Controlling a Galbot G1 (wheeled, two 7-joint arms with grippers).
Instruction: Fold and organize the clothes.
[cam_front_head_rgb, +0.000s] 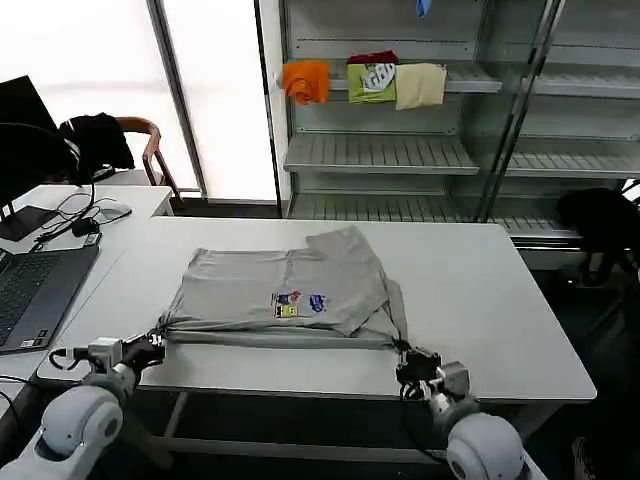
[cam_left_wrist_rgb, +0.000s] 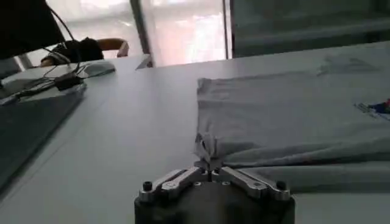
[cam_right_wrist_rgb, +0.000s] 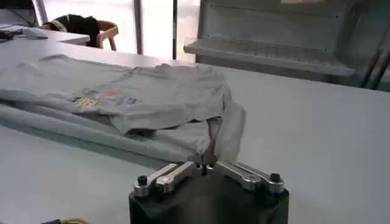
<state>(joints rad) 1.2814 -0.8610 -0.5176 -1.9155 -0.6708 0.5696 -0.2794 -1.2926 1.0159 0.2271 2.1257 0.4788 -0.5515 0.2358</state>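
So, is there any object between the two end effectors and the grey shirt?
Nothing visible. The left end effector is shut on the near left corner of the grey shirt, and the right end effector is shut on its near right corner.

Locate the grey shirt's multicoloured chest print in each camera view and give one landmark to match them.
Head view: chest print at the middle of the grey shirt.
Left wrist view: at the picture's edge.
Right wrist view: on the fabric.
Shared landmark: the wooden chair.
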